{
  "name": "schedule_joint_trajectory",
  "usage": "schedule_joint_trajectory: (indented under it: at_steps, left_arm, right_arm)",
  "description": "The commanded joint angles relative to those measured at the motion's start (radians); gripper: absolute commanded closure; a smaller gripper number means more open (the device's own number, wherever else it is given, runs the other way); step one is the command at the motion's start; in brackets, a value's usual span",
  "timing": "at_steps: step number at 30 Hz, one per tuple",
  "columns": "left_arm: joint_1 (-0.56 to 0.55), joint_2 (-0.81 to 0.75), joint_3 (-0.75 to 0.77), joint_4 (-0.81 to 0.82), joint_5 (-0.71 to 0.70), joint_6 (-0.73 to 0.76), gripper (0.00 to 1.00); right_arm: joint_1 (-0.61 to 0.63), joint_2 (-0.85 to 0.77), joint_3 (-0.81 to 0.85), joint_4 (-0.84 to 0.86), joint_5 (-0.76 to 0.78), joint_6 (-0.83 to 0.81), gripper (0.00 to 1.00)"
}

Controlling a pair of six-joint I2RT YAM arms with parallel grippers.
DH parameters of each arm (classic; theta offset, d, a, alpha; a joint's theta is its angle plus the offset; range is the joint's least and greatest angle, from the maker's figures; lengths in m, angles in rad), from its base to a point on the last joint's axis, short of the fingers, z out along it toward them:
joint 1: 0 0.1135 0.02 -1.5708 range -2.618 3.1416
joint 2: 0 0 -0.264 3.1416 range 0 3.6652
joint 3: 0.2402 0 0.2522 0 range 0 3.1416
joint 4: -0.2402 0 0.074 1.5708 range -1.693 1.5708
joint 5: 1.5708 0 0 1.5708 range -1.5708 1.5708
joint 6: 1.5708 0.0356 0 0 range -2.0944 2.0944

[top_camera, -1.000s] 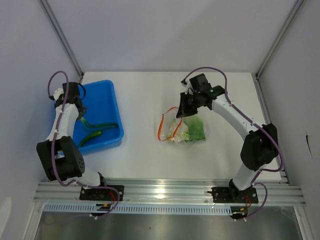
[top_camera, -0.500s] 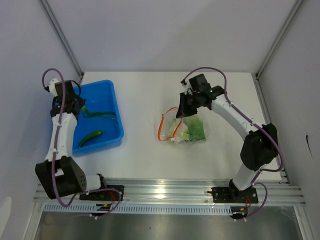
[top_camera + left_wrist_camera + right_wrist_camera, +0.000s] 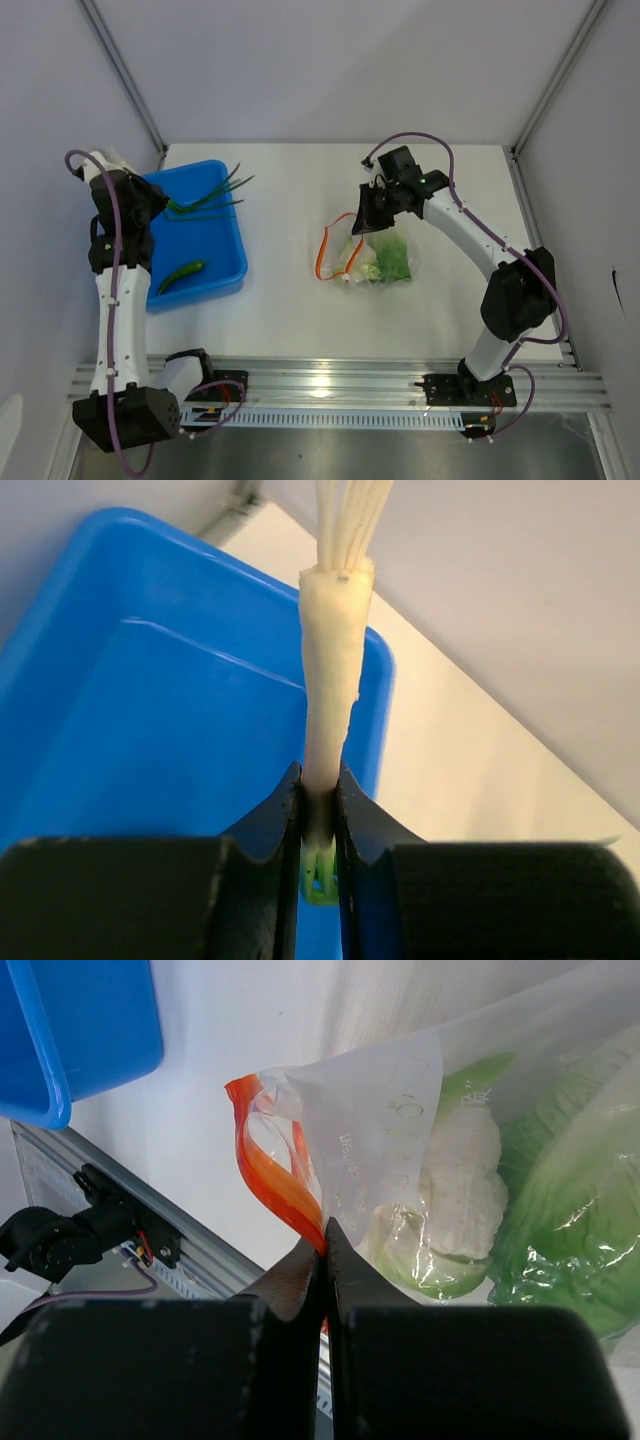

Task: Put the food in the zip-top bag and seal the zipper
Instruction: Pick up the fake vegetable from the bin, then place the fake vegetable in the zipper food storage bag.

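Out on the bench (image 3: 285,305), right of centre, looking at the zip-top bag (image 3: 372,275) lying flat with pale white-and-green leafy pieces (image 3: 392,258) already sitting inside. Seeing its mouth facing left and gaping, with the orange-red zipper (image 3: 324,252) looping apart instead of lying pressed together. Spotting the right hand (image 3: 325,1245) pinching fully closed on one strip of that zipper, right at the bag's corner, no gap showing between the fingers. Moving left, well apart from the bag: noticing the left hand (image 3: 318,805) clamping nearly closed on the pale stem of a bunch of green stalks (image 3: 210,195), holding it up over the far end of the blue bin (image 3: 225,282), tips poking past the rim. Also catching one green pepper (image 3: 181,274) lying loose in the bin's near part.
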Motion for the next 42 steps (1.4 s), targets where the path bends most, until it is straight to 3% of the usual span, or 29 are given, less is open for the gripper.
schedule_joint_trajectory:
  at_steps: [1,3,7,10,17,19,26,32,38,42]
  left_arm:
    - [-0.056,-0.015,-0.011,0.059,0.159,0.018,0.99]
    - [-0.082,0.0,-0.015,0.076,0.25,0.023,0.99]
    - [-0.105,0.074,-0.038,0.187,0.651,0.011,0.99]
    - [-0.127,0.114,-0.035,0.252,0.871,-0.003,0.98]
    - [-0.184,0.115,-0.123,0.523,1.117,-0.116,0.99]
    - [-0.222,0.114,-0.158,0.635,1.148,-0.149,0.99]
    - [-0.388,0.169,-0.17,0.804,1.212,-0.153,1.0]
    - [-0.5,0.187,-0.201,0.939,1.162,-0.137,1.0]
    - [-0.592,0.18,-0.294,1.051,1.051,-0.106,0.99]
    - [-0.636,0.212,-0.337,1.177,1.074,-0.156,0.99]
  right_arm:
    - [0.002,0.002,0.065,-0.014,0.008,-0.014,1.0]
    - [-0.001,0.004,0.075,-0.016,0.007,-0.014,1.0]
    - [-0.01,0.004,0.083,-0.018,-0.01,-0.012,1.0]
    - [-0.013,0.002,0.085,-0.016,-0.033,-0.008,1.0]
    - [-0.019,-0.007,0.098,-0.057,-0.139,-0.023,1.0]
    - [-0.022,-0.014,0.095,-0.071,-0.171,-0.029,1.0]
    - [-0.027,-0.056,0.06,-0.099,-0.409,-0.032,1.0]
    - [-0.024,-0.136,-0.016,-0.07,-0.489,0.007,1.0]
    - [-0.027,-0.218,-0.098,0.062,-0.57,0.153,1.0]
    - [-0.021,-0.252,-0.119,0.097,-0.581,0.205,1.0]
